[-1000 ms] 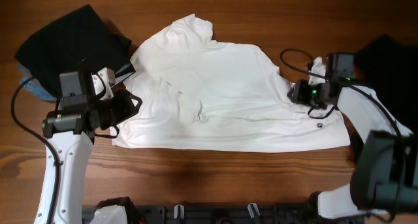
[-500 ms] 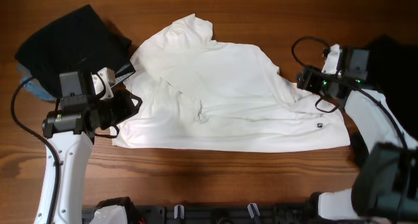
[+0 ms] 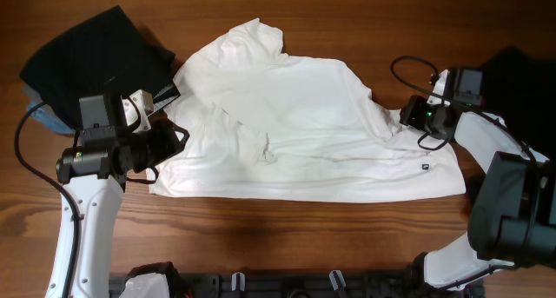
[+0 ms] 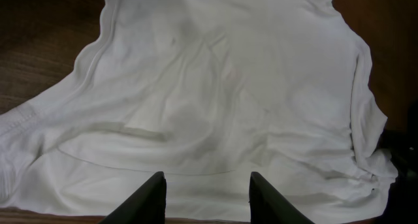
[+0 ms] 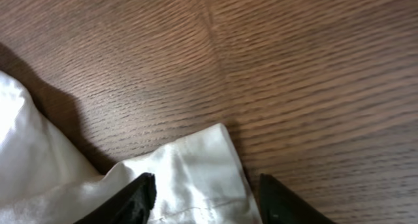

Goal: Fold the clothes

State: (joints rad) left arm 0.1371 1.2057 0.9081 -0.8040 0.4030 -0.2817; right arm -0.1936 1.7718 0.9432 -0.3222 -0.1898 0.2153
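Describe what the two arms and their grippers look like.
The left arm and right arm both have white links with black joint housings and black wrist units. A thin black cable loops beside the right wrist, and another beside the left. A green light glows on the right wrist. The left gripper and right gripper have flat black fingers.

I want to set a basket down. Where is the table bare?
Bare table: the strip between the T-shirt and the near edge, and the strip above it. Crowded: black garment at left, dark cloth at right.
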